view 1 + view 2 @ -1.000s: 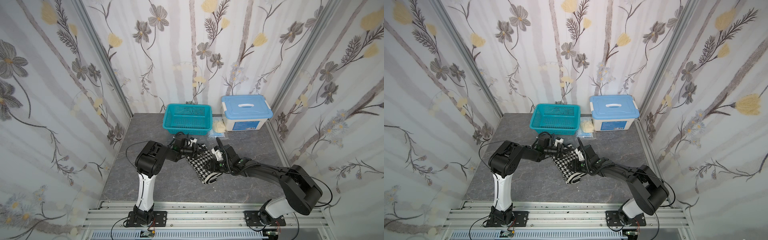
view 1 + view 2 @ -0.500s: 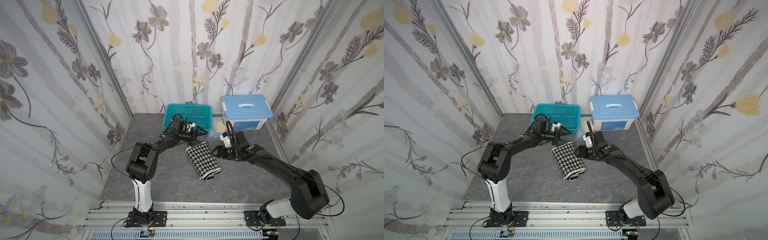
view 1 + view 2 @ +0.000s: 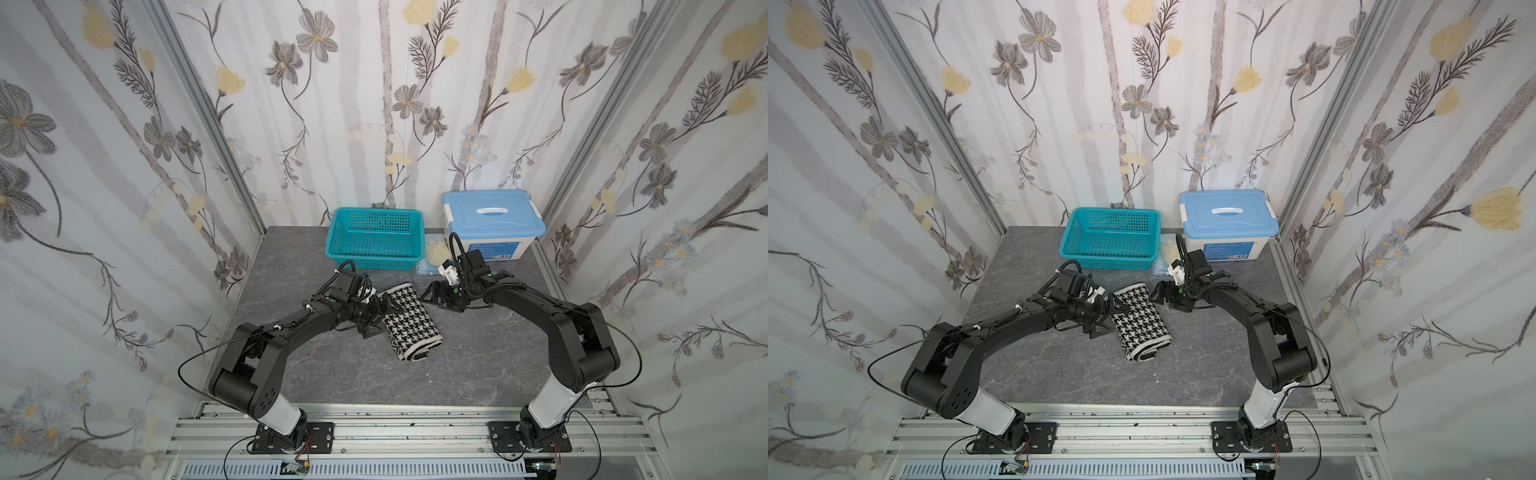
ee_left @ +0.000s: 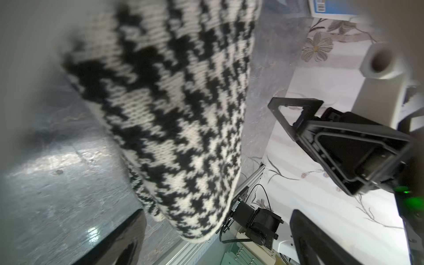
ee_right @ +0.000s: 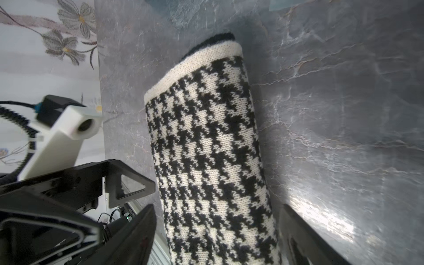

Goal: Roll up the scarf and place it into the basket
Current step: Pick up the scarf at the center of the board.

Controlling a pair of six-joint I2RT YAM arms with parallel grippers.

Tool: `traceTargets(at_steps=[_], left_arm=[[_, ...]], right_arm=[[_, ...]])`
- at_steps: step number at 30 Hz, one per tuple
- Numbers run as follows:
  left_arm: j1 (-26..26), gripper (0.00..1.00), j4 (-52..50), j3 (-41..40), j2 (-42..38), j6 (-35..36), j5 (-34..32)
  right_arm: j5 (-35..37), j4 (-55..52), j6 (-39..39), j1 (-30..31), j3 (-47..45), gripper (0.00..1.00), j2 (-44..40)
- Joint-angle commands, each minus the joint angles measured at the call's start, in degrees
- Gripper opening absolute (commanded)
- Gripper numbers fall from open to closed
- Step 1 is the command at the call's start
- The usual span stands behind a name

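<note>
The scarf (image 3: 409,320) (image 3: 1140,322) lies rolled into a houndstooth tube on the grey table, in front of the teal basket (image 3: 374,262) (image 3: 1104,262). My left gripper (image 3: 382,318) (image 3: 1111,318) stands open at the roll's left side, holding nothing. In the left wrist view the scarf (image 4: 174,114) fills the space ahead of that gripper (image 4: 215,243). My right gripper (image 3: 430,293) (image 3: 1160,293) is open at the roll's far right end. In the right wrist view the scarf (image 5: 211,149) runs between the spread fingers of that gripper (image 5: 220,238) with a gap on each side.
A white storage box with a blue lid (image 3: 492,220) (image 3: 1227,218) stands right of the basket. A pale yellow cloth lump (image 3: 436,251) lies between them. Papered walls close in the table on three sides.
Both grippers let go of the roll and opened. The left one rose toward the basket, then came back down beside the roll. The scarf has stayed put.
</note>
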Motion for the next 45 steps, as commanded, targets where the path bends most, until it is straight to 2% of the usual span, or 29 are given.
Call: traceTargets(at_steps=[1,5,10,18,23,28,33,39,42,45], left_arm=[[-0.91,1.00,11.39,-1.00,2.96,-4.81,-1.67],[-1.94,1.00,14.43,-0.50,6.92,-5.70,-2.84],[-1.96,1.00,13.70,-2.56,7.87,-5.31,-5.12],[-1.99,1.00,2.05,-1.65,2.00,2.34,-6.42],[-1.34,1.00,2.86,-3.90,3.36,2.36,-8.79],[-0.44,0.99,3.00,-2.46,6.75,3.97,-9.99],[-0.37,0.97,4.55,-1.44,10.34,5.70,-9.08],[-0.46,0.83,14.27,-1.71,18.39,3.87,-5.66],[-0.54,0.71,17.65,-1.47,20.75,2.42,-4.24],[-0.55,0.51,18.72,-1.03,21.31,1.77,-3.55]], right_arm=[[-4.85,2.07,-2.95,-0.10,-0.60,0.86,1.53],[-6.70,4.13,-2.96,0.29,-2.73,0.86,2.58],[-8.86,8.74,-0.68,0.88,-5.46,0.84,3.82],[-7.65,11.12,0.73,2.60,-7.00,0.80,6.01],[-7.19,11.28,0.81,2.69,-7.68,0.71,6.00],[-6.98,11.38,0.78,2.70,-8.20,0.62,5.77],[-7.18,11.33,0.85,3.04,-7.95,0.60,5.97],[-7.45,12.07,1.73,3.11,-7.76,0.60,6.89],[-7.10,12.60,2.37,3.22,-7.81,0.61,7.11],[-6.76,13.06,2.93,3.37,-7.68,0.61,7.18]])
